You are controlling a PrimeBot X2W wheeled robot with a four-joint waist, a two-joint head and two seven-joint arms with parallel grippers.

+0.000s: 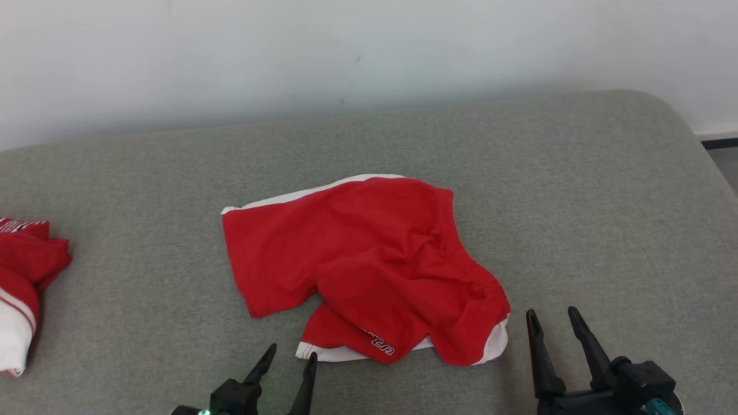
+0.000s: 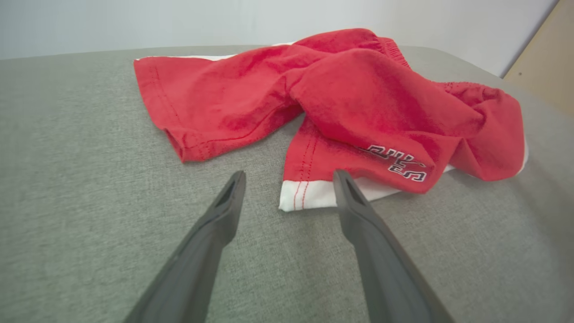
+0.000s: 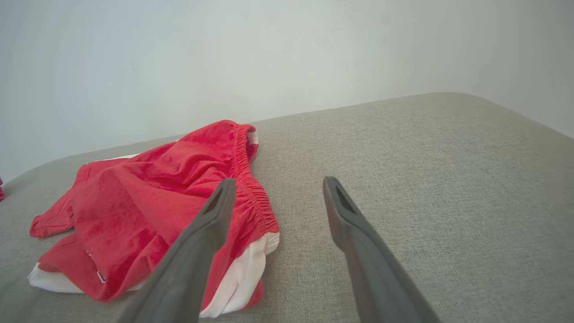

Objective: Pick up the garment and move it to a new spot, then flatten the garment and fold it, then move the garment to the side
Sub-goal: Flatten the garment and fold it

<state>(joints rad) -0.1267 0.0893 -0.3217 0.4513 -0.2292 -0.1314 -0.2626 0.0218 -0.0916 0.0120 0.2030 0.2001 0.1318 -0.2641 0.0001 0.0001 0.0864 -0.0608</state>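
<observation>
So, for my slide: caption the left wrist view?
Open left gripper before rumpled red-and-white fabric shorts on grey upholstered surface.

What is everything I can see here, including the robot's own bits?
red shorts: one, red with white trim and a small logo, rumpled in the middle of the padded surface, not held
second garment: one, red and white, bunched at the surface's left edge
grey padded surface: one, grey fabric, under both garments
wall: one, white, behind the surface
left gripper: one, dark fingers, open, at the near white hem of the shorts
right gripper: one, dark fingers, open, just right of the shorts' near corner
</observation>
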